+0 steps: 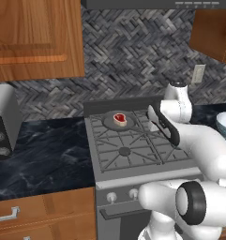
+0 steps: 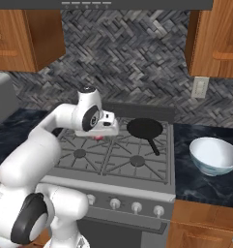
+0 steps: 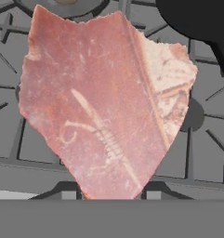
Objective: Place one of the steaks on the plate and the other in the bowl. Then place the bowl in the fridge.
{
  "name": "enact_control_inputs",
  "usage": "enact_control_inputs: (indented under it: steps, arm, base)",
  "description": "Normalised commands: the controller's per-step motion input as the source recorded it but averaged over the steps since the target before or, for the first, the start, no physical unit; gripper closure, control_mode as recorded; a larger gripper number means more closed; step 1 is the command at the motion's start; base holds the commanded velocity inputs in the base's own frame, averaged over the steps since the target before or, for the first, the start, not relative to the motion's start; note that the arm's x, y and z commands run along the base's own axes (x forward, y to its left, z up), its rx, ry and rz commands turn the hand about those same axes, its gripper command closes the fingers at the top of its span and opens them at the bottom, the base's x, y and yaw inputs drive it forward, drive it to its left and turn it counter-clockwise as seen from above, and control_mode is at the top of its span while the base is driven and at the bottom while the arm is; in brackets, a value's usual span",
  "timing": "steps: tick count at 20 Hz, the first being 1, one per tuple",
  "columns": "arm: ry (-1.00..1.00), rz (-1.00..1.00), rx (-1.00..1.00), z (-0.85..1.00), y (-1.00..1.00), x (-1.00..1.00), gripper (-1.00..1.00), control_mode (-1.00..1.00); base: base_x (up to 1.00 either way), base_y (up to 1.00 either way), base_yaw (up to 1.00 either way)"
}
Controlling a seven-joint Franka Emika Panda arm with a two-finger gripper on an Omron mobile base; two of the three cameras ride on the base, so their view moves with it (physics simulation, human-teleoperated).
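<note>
One steak (image 3: 104,107), red with a pale fat edge, hangs close in front of the hand camera, its lower tip between my fingertips. My gripper (image 3: 111,195) is shut on it above the middle of the stove grate. In the right base view my gripper (image 2: 99,137) shows a sliver of pink meat under it. The other steak (image 1: 119,118) lies on a flat greyish round dish (image 1: 107,123) on the back-left burner; I cannot tell whether this is the plate. The white bowl (image 2: 213,155) stands empty on the dark counter right of the stove. The fridge is out of view.
A black frying pan (image 2: 144,128) sits on the back-right burner, its handle pointing forward. The stove (image 1: 126,152) has raised grates. Dark marble counter (image 1: 44,150) lies left of it, with a grey appliance (image 1: 4,122) at the far left. Wooden cabinets hang above.
</note>
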Motion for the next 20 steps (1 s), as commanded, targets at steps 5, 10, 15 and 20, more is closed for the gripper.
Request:
enact_control_inputs:
  steps: [5, 10, 15, 20]
  arm:
    - [0.03, -0.06, 0.14, 0.0, 0.06, -0.08, 1.0, -1.0]
    - [-0.03, -0.07, 0.03, -0.03, 0.14, -0.13, 1.0, -1.0]
    - [0.0, 0.0, 0.0, 0.0, 0.04, 0.0, 1.0, -1.0]
    - [-0.01, 0.0, 0.0, -0.02, -0.01, 0.0, 1.0, 1.0]
  base:
    - [0.0, 0.0, 0.0]
    - [0.0, 0.0, 0.0]
    - [0.0, 0.0, 0.0]
    - [0.0, -0.19, 0.0]
